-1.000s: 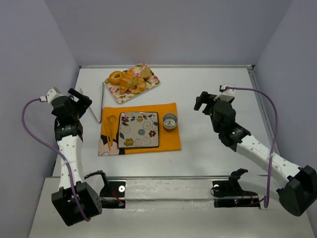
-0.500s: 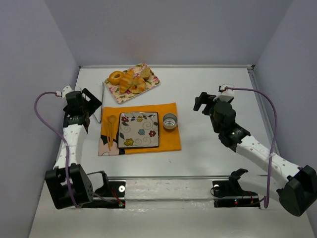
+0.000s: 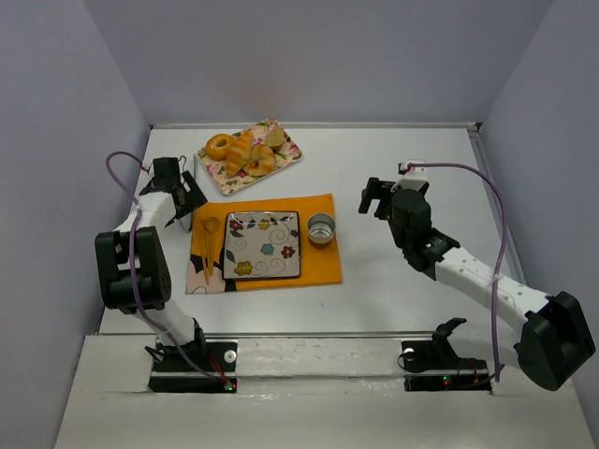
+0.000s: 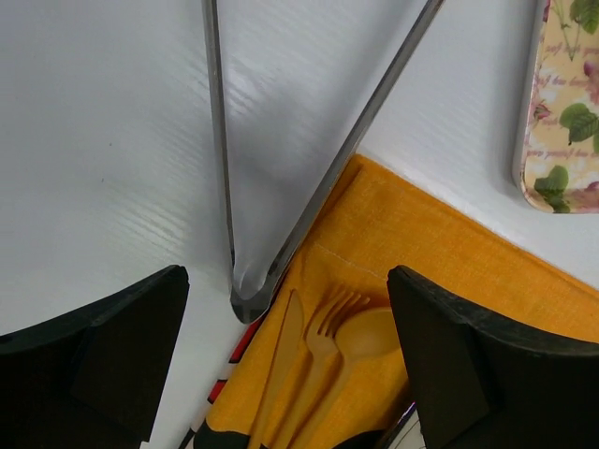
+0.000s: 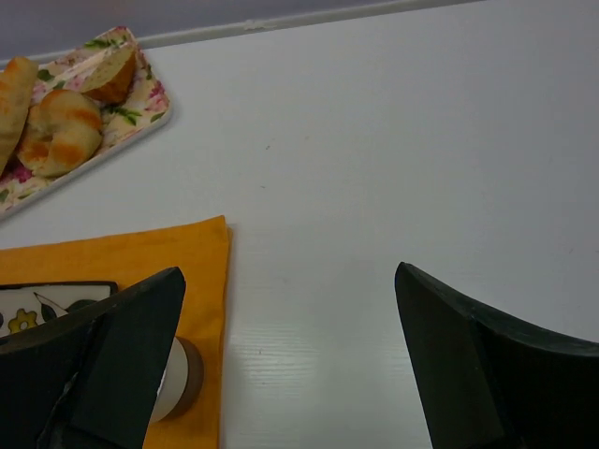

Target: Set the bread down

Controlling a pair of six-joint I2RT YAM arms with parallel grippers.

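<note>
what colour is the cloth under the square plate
The cloth is orange, clearest in the top external view.

The placemat (image 3: 316,267) is plain orange, with a black, red and white patch at its near left corner. On it, the square plate (image 3: 262,245) is white with a dark edge, coloured flowers and grey swirls. Behind the placemat, the tray (image 3: 288,152) is cream with pink roses and green leaves, and the croissant (image 3: 241,152) on it is golden-orange. The table (image 3: 402,168) is white.

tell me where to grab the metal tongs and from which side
Come from above and pinch both arms just past the joined end. The tongs lie flat in a narrow V, closest together there, and the open left gripper hangs over that end.
</note>
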